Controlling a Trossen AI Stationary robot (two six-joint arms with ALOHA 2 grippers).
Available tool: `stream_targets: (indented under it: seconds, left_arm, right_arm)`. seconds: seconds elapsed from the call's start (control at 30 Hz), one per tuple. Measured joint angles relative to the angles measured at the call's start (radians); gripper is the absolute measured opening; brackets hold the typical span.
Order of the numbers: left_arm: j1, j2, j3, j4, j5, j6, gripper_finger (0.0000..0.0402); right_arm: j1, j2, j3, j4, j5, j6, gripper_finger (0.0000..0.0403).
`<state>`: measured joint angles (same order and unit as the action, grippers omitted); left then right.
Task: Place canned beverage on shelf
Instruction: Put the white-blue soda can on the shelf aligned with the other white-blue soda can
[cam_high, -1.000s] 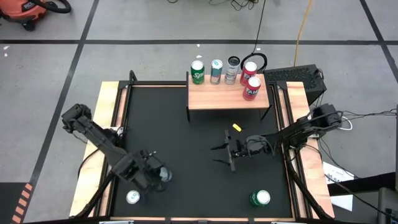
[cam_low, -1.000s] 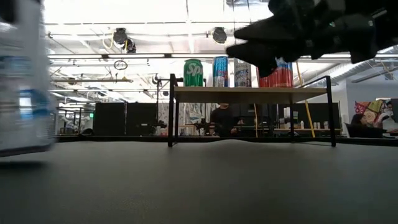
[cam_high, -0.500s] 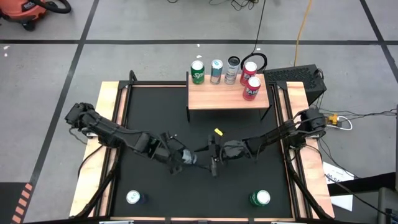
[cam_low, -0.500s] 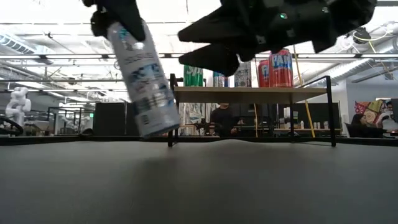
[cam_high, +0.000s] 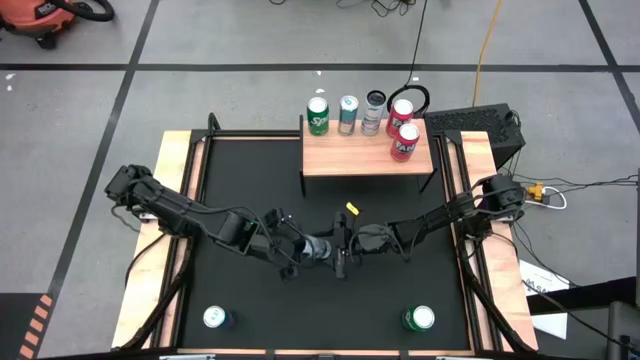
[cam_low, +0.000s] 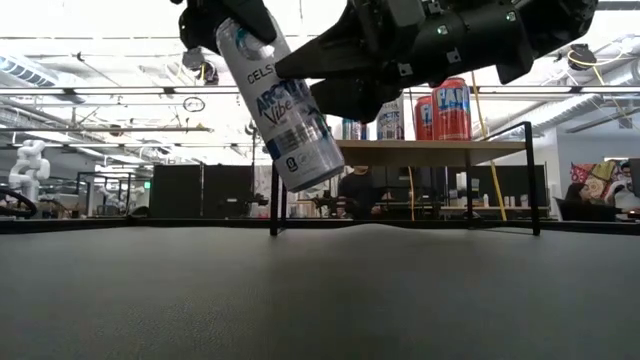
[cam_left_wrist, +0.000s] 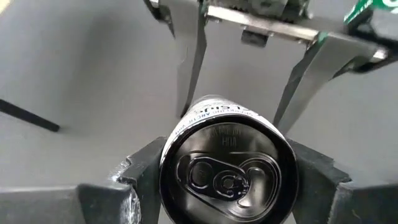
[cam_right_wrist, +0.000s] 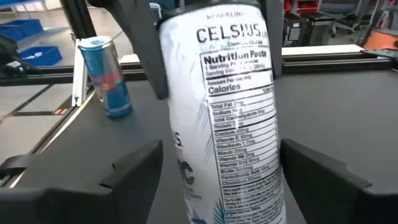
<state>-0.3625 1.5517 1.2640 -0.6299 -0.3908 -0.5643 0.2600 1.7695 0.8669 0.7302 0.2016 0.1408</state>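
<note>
A white Celsius can (cam_high: 318, 248) hangs over the middle of the black table, tilted in the low view (cam_low: 285, 110). My left gripper (cam_high: 300, 250) is shut on it. My right gripper (cam_high: 340, 250) is open. Its fingers stand on either side of the can's lower part in the right wrist view (cam_right_wrist: 230, 124), with a gap on each side. The light-wood shelf (cam_high: 365, 160) stands at the table's far side and carries several cans. My left gripper pinches the can's upper end, just below the top rim (cam_left_wrist: 169, 163), between its two fingers (cam_left_wrist: 140, 177). It comes slanting down from the table's left. The can is lifted clear of the table and tilted, its lower end (cam_low: 310, 170) toward my right gripper.
A green can (cam_high: 418, 318) stands near the table's near right corner. A blue and silver can (cam_high: 213, 318) stands at the near left and also shows in the right wrist view (cam_right_wrist: 106, 74). The shelf holds a green can (cam_high: 318, 115), two silver ones and two red ones (cam_high: 404, 138).
My left gripper has carried the white can from the near left up and toward the table's middle, tilted. My right gripper has gone toward the table's left to meet it. The can's lower part now stands between the open right fingers.
</note>
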Motion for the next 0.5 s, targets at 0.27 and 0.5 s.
stream_targets:
  seconds: [0.27,0.5]
  left_arm:
    - [0.0,0.0,0.0,0.028,-0.03,0.029,0.0251]
    - [0.0,0.0,0.0,0.042,-0.03,0.035,0.0251]
  right_arm:
    - [0.001,-0.001,0.0,-0.009,0.04,-0.022,0.0293]
    - [0.001,-0.001,0.0,-0.01,0.034,-0.023,0.0233]
